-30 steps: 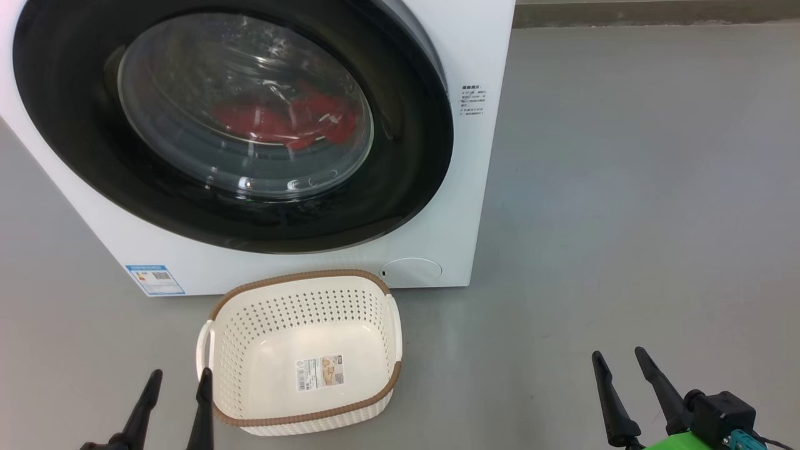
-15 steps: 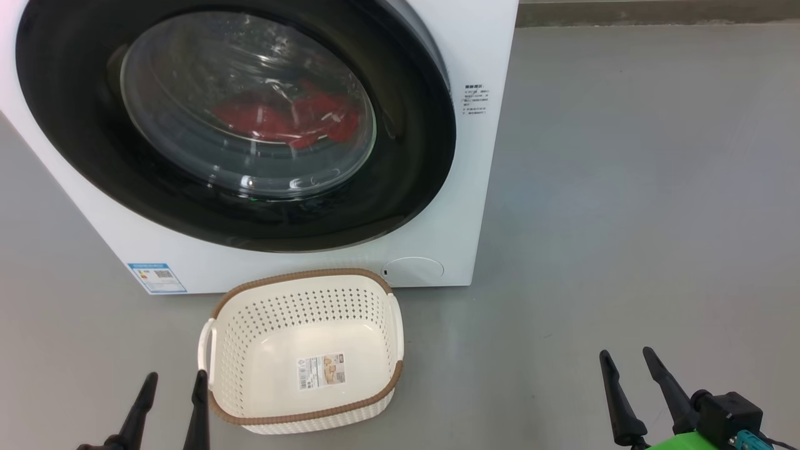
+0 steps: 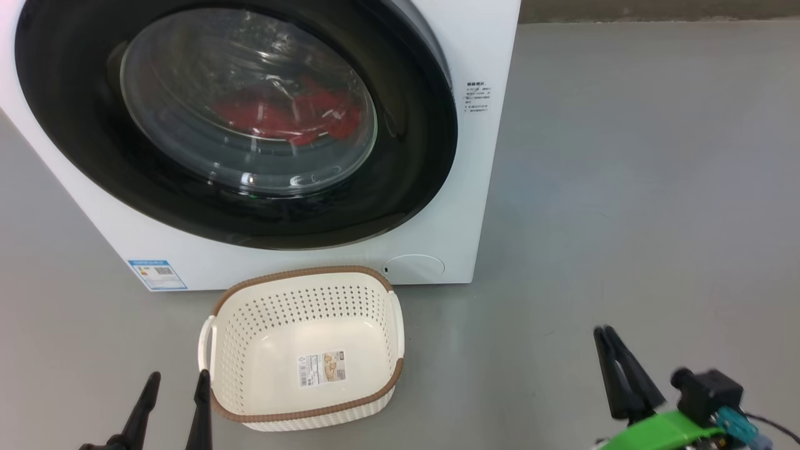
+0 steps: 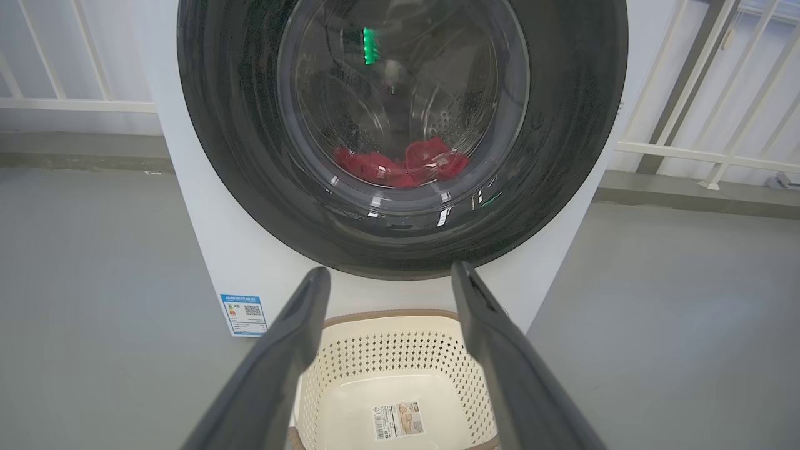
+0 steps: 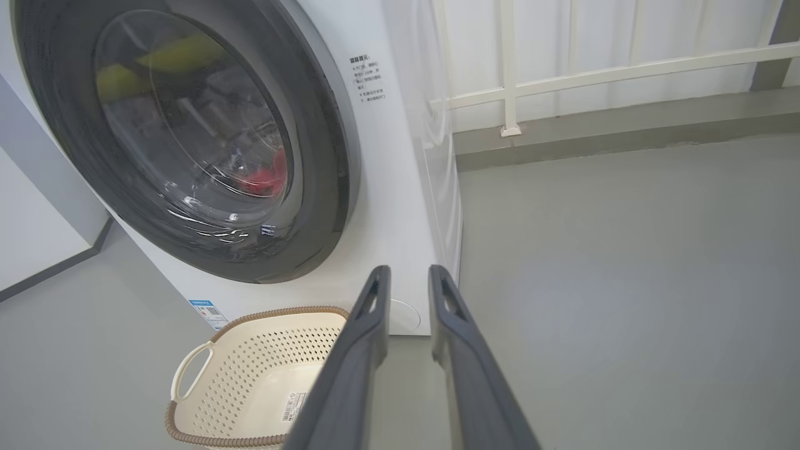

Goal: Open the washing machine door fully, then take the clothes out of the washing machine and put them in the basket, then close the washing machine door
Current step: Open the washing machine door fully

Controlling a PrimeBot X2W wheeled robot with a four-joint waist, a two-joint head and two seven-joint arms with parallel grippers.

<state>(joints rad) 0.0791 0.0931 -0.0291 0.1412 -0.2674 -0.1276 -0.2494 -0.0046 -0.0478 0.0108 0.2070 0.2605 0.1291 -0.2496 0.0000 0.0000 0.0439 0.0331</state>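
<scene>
Grey floor (image 3: 637,187) is spread under everything, and a white railing (image 5: 562,78) is seen along the far wall. The left gripper (image 3: 178,375) is held low at near left with its jaws well apart and nothing held, just beside the basket (image 3: 300,275). The right gripper (image 3: 605,332) is blurred at near right. A narrow gap between its fingers is shown in the right wrist view, and nothing is held.

The basket is set just near of the washing machine (image 3: 481,187), below the washing machine door (image 3: 415,162). The door is judged shut or nearly so. The clothes (image 3: 287,115) are seen behind its glass, low in the drum.

Risks judged:
- The basket could be shoved by the left fingers or by a low reach, being so close.
- The glossy rim could be slipped off, since little edge is offered for hooking.
- Clothes could be dropped past so small a basket.

Widest room for moving is judged on the right of the machine. The near-left side is crowded by the basket.
</scene>
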